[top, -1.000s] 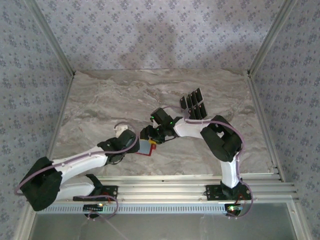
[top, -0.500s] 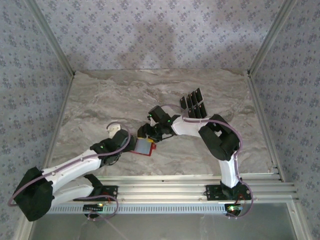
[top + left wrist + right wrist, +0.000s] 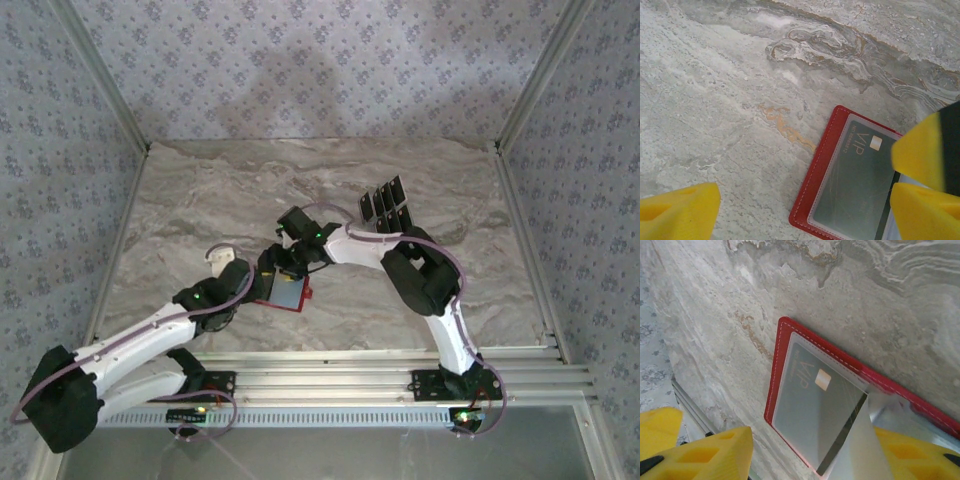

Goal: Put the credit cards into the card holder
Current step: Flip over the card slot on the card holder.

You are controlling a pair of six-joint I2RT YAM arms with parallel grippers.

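Observation:
The red card holder (image 3: 288,296) lies open on the marble table (image 3: 200,200), between the two arms. A dark card marked VIP (image 3: 855,180) sits inside its greyish clear pocket (image 3: 810,405). Several black credit cards (image 3: 385,210) lie fanned at the back right. My left gripper (image 3: 800,215) is open, its right finger (image 3: 922,210) over the holder's pocket. My right gripper (image 3: 810,460) is open just above the holder. A loose clear pocket flap (image 3: 860,450) stands up against its right finger (image 3: 920,455). From above, the left gripper (image 3: 258,284) and right gripper (image 3: 283,262) meet at the holder.
Aluminium rails (image 3: 380,375) run along the table's near edge, and patterned walls enclose the other sides. Bare marble extends to the left and behind the holder.
The left arm has drawn back to the left. The right gripper has reached further left over the holder, which has stayed in place.

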